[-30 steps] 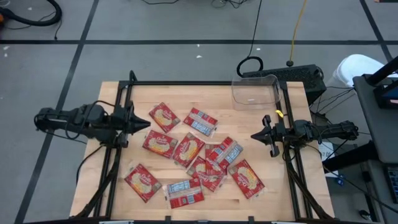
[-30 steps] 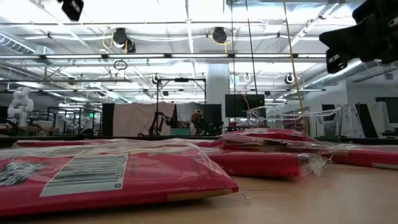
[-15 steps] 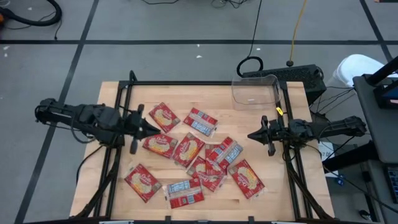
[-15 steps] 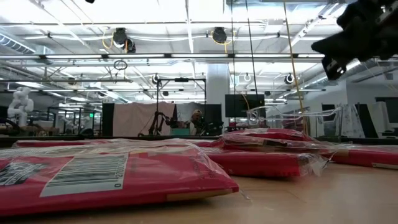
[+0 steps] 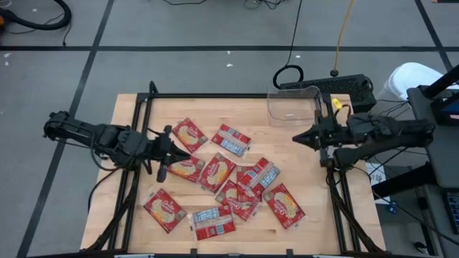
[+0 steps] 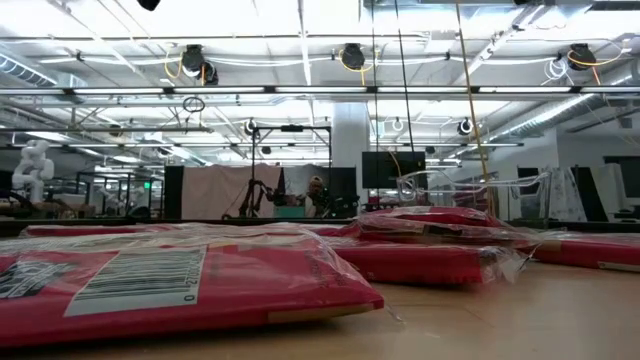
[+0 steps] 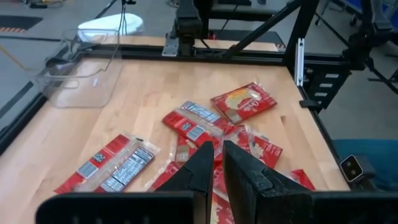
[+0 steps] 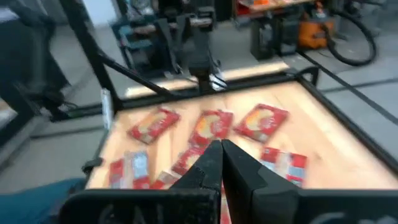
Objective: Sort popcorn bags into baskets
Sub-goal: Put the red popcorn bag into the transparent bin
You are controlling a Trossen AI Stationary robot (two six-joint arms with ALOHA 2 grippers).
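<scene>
The clear basket (image 5: pixel 293 104) is sitting empty at the far right corner of the table (image 5: pixel 287 150), so no sorting is showing yet. All the popcorn bags (image 5: pixel 228 176) are lying spread over the middle. The left gripper (image 5: pixel 179 152) is hanging over the bags with its fingers almost closed, holding nothing, and the right gripper (image 5: pixel 296 139) is rising near the basket, closed and empty.

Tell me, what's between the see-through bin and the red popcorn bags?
Only bare wooden table lies between the clear bin and the nearest popcorn bag, as the high view shows.
</scene>
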